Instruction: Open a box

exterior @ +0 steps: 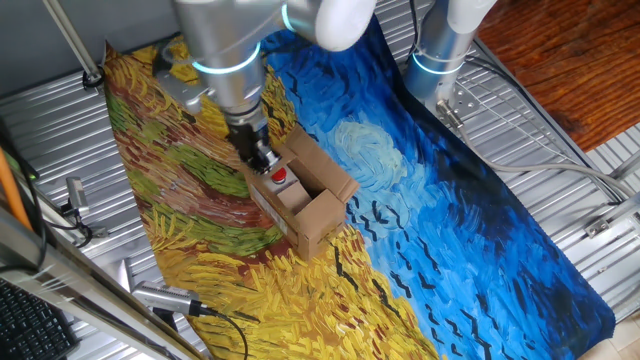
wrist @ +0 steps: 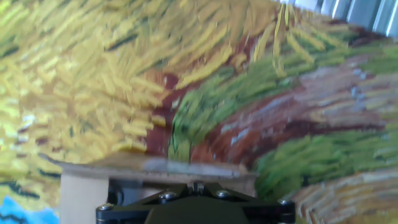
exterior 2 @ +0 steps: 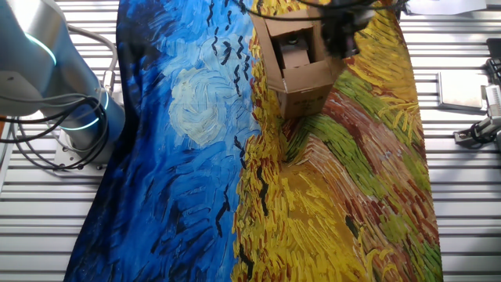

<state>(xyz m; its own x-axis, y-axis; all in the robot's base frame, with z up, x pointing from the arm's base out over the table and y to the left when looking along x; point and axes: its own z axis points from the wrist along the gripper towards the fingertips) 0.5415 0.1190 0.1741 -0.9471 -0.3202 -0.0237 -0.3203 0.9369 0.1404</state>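
The brown cardboard box [exterior: 318,212] stands on the painted cloth [exterior: 470,230], its top open, with a red thing [exterior: 280,177] inside. Its far long flap [exterior: 318,165] is folded outward. It also shows in the other fixed view [exterior 2: 304,78]. My gripper [exterior: 262,158] is at the box's left long side, fingers together, tips against that side's flap; it also shows in the other fixed view [exterior 2: 341,37]. In the hand view the flap's edge [wrist: 149,167] runs across just in front of my gripper [wrist: 198,185], which holds nothing that I can see.
The cloth lies on a slatted metal table [exterior: 560,140]. The arm's base [exterior 2: 74,106] stands at the cloth's blue side. A metal tool with a cable [exterior: 165,300] lies off the cloth's yellow corner. A bracket [exterior 2: 479,131] sits on the slats.
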